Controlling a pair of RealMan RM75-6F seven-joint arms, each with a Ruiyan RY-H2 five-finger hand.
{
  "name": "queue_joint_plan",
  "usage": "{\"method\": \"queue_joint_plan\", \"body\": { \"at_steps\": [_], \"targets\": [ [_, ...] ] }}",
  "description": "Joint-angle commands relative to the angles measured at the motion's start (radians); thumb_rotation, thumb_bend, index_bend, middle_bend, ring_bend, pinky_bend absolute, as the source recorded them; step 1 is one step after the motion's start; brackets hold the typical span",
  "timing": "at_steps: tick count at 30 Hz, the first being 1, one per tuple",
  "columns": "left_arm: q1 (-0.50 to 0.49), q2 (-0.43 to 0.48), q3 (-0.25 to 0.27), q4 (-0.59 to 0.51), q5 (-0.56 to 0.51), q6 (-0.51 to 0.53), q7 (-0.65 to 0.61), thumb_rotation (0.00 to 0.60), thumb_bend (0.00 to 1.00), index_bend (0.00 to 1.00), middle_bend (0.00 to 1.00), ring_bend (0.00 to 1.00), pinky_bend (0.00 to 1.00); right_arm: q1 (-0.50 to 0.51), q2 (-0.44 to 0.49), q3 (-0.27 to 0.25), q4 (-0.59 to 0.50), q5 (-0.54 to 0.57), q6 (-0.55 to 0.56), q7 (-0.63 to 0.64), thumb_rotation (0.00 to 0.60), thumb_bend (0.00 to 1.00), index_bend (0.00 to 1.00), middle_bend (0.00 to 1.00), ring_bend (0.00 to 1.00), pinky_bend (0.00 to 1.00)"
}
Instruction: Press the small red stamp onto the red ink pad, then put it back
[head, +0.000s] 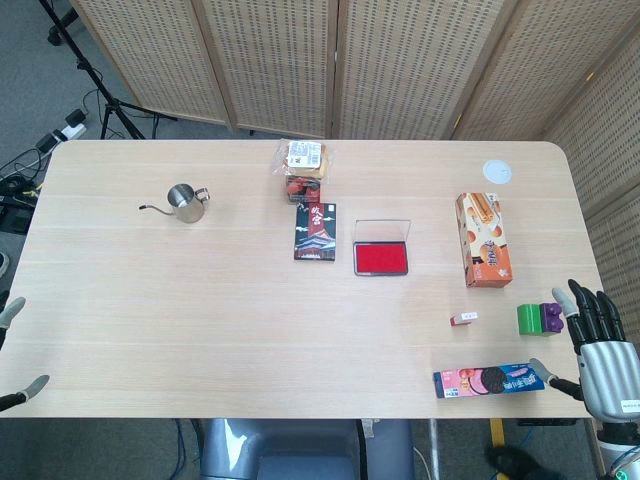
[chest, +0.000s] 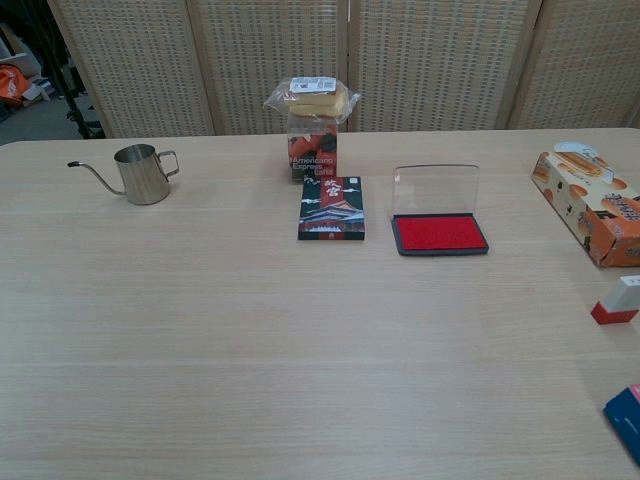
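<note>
1. One small red stamp (head: 464, 319) lies on the table (head: 200, 320), well apart from my right hand (head: 597, 345), whose fingers are spread, empty.
2. I see the red ink pad (head: 381, 258) open, lid up, ready for pressing.
3. My left hand (head: 15, 350) barely shows; it is open and empty.

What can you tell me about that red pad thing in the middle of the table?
The red ink pad is a shallow, dark rectangular tray filled with a bright red pad. Its clear lid, seemingly plastic, is hinged at the far edge and stands open, nearly upright. It lies flat on the wooden table, right of a dark illustrated box and apart from it. Nothing touches it; the small red stamp lies nearer the front edge, to the right.
</note>
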Motion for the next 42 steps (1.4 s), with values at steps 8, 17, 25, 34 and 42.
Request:
{"method": "queue_joint_plan", "body": {
  "at_steps": [8, 17, 25, 34, 42],
  "targets": [
    [-0.002, 0.0, -0.003, -0.004, -0.008, -0.005, -0.002, 0.6, 0.01, 0.0, 0.0, 0.0, 0.0, 0.005, -0.005, -0.003, 0.004, 0.003, -0.015, -0.008, 0.6, 0.0, 0.0, 0.0, 0.0, 0.0],
    [-0.006, 0.001, -0.008, -0.004, -0.024, -0.018, -0.003, 0.6, 0.01, 0.0, 0.0, 0.0, 0.0, 0.02, -0.008, 0.004, 0.007, 0.029, -0.051, -0.031, 0.6, 0.0, 0.0, 0.22, 0.19, 0.15],
    [-0.011, 0.003, -0.017, -0.016, -0.047, -0.028, 0.004, 0.6, 0.01, 0.0, 0.0, 0.0, 0.0, 0.098, -0.056, 0.004, 0.114, -0.007, -0.14, 0.036, 0.6, 0.0, 0.0, 0.8, 0.89, 1.0],
    [-0.023, -0.001, -0.028, -0.023, -0.079, -0.056, 0.023, 0.6, 0.01, 0.0, 0.0, 0.0, 0.0, 0.203, -0.104, -0.003, 0.212, -0.011, -0.296, 0.051, 0.6, 0.0, 0.02, 0.91, 0.98, 1.0],
    [-0.031, -0.005, -0.036, -0.024, -0.101, -0.072, 0.035, 0.6, 0.01, 0.0, 0.0, 0.0, 0.0, 0.27, -0.161, 0.005, 0.3, 0.052, -0.423, 0.052, 0.6, 0.0, 0.25, 0.92, 0.99, 1.0]
  ]
}}
